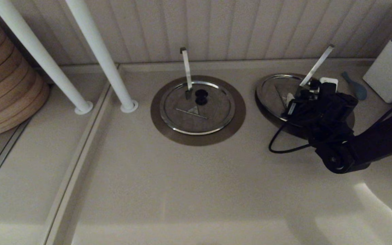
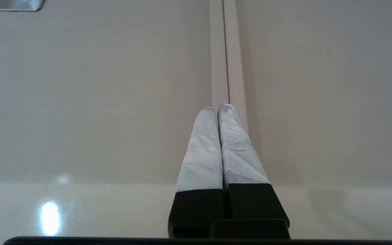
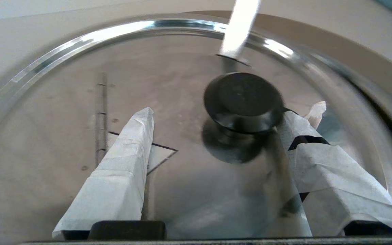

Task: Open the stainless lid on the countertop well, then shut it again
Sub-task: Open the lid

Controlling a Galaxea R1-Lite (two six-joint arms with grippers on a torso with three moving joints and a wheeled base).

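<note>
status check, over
right gripper open over the stainless lid, one finger beside the black knob. left gripper shut, parked. slanted handle close by.

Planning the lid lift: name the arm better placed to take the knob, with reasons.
Right. The right gripper hangs open over the stainless lid, one finger beside its black knob. The left gripper is shut above bare countertop, with no lid in its view.

second lid with upright handle left of pincer | white poles beyond it | blue spoon just right
</note>
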